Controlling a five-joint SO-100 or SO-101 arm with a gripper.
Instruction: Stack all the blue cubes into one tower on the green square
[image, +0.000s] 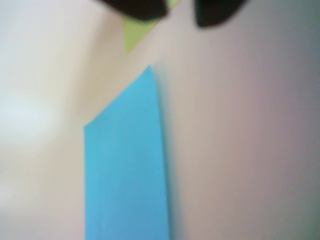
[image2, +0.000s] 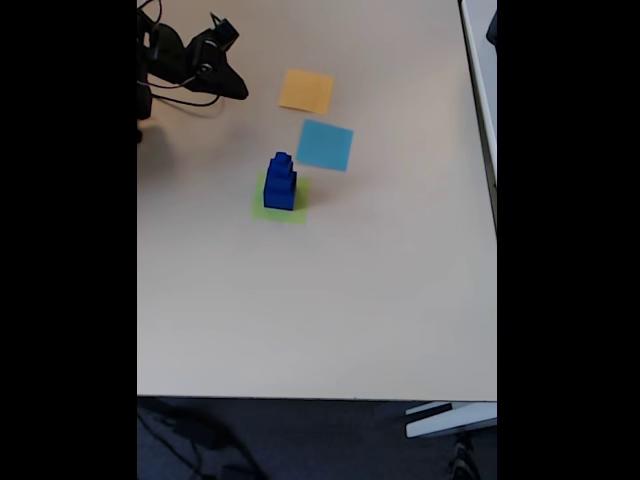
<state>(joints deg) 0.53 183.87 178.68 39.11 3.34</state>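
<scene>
In the fixed view the tower (image2: 280, 183) stands upright on the green square (image2: 258, 208) near the table's middle. It is three dark blue cubes: the large one (image2: 280, 193) at the bottom, the medium one (image2: 281, 171) on it and the small one (image2: 283, 158) on top. My gripper (image2: 238, 92) hangs at the upper left, well away from the tower and holding nothing. In the blurred wrist view the two dark fingertips of my gripper (image: 181, 12) stand apart at the top edge, with a corner of the green square (image: 135, 32) behind them.
A flat light-blue patch (image2: 325, 144) (image: 125, 165) lies just right of and behind the tower, and an orange patch (image2: 306, 91) lies further back. The arm's black body and cables (image2: 165, 55) fill the upper left corner. The table's front edge (image2: 316, 397) runs along the bottom.
</scene>
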